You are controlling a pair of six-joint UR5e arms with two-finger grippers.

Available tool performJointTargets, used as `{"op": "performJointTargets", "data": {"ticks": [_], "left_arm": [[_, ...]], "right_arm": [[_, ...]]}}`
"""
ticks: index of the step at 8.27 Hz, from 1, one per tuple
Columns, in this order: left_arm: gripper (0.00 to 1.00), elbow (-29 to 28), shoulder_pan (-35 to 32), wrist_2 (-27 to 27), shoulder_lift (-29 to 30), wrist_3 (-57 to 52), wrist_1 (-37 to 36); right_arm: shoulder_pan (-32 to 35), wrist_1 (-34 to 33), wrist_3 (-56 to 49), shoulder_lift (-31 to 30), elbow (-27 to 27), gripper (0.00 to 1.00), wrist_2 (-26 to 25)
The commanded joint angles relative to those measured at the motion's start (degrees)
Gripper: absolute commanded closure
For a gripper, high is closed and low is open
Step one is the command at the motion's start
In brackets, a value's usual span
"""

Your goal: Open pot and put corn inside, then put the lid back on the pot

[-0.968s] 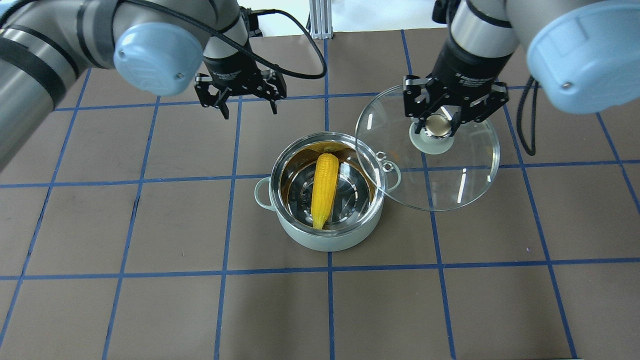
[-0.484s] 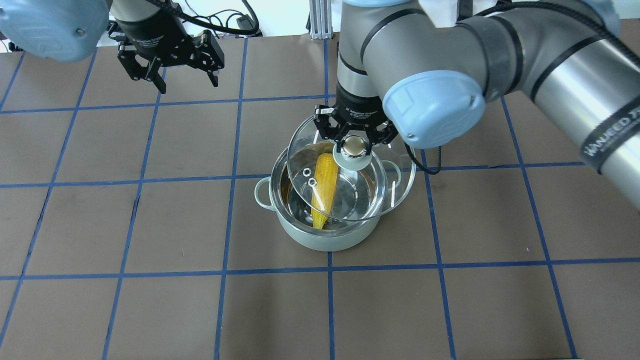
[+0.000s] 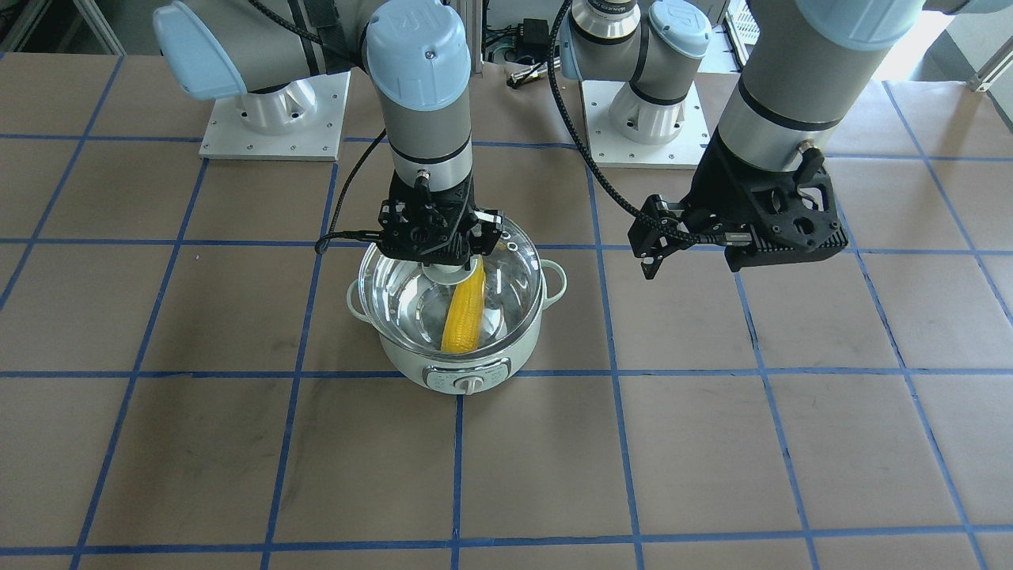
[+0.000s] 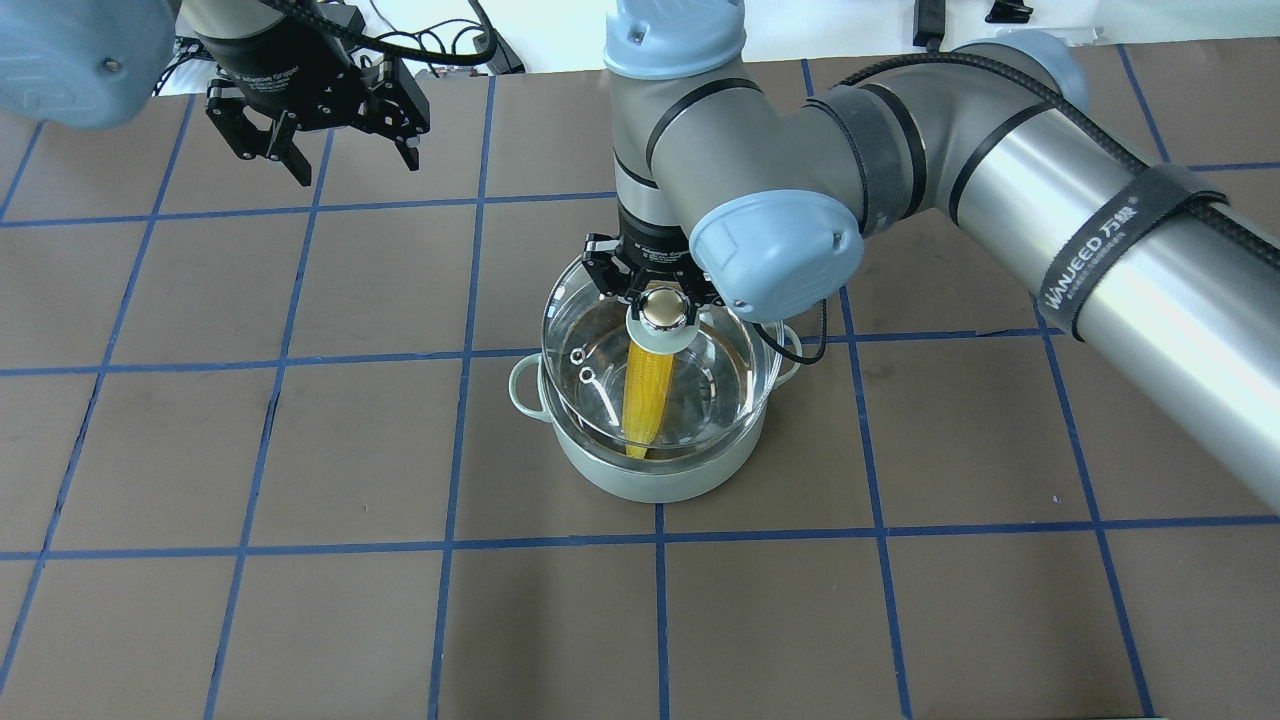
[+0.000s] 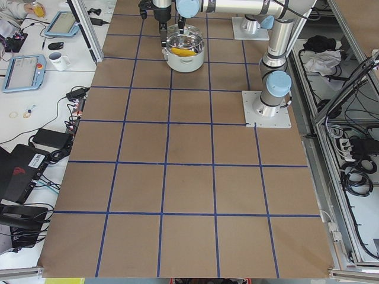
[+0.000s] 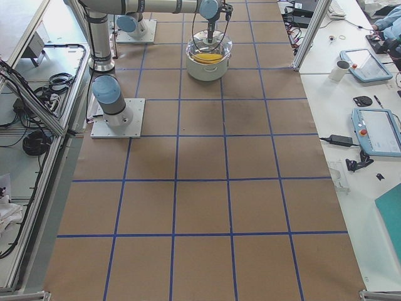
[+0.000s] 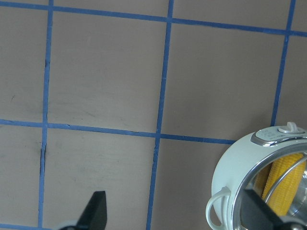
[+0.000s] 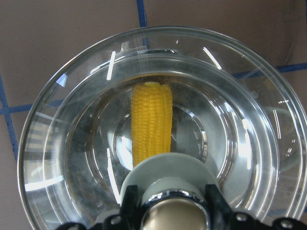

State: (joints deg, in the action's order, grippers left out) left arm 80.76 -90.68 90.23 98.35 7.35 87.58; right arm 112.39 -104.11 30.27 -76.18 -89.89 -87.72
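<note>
Right gripper (image 4: 660, 306) clamped on the knob of the lid (image 4: 600, 350), held over the mouth of the pot (image 4: 650, 480) at mid-worktop (image 4: 300, 450), seating not determinable; corn (image 4: 645, 400) lying inside the pot under the glass; left gripper (image 4: 355, 170) spread wide, holding nothing, well apart.

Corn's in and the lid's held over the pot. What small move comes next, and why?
Probably lower the lid straight down until it seats: the right end effector holds it just above the pot, roughly centred, and the corn is already inside.
</note>
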Motion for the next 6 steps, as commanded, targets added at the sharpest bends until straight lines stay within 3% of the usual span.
{"op": "performJointTargets", "data": {"ticks": [1,6], "left_arm": [[0.0,0.5,0.0,0.1,-0.5,0.0,0.0],[0.0,1.5,0.0,0.2,-0.8,0.0,0.0]], "right_arm": [[0.3,-0.3,0.7,0.8,-0.5,0.74,-0.2],[0.8,-1.9,2.0,2.0,-0.7,0.74,-0.3]]}}
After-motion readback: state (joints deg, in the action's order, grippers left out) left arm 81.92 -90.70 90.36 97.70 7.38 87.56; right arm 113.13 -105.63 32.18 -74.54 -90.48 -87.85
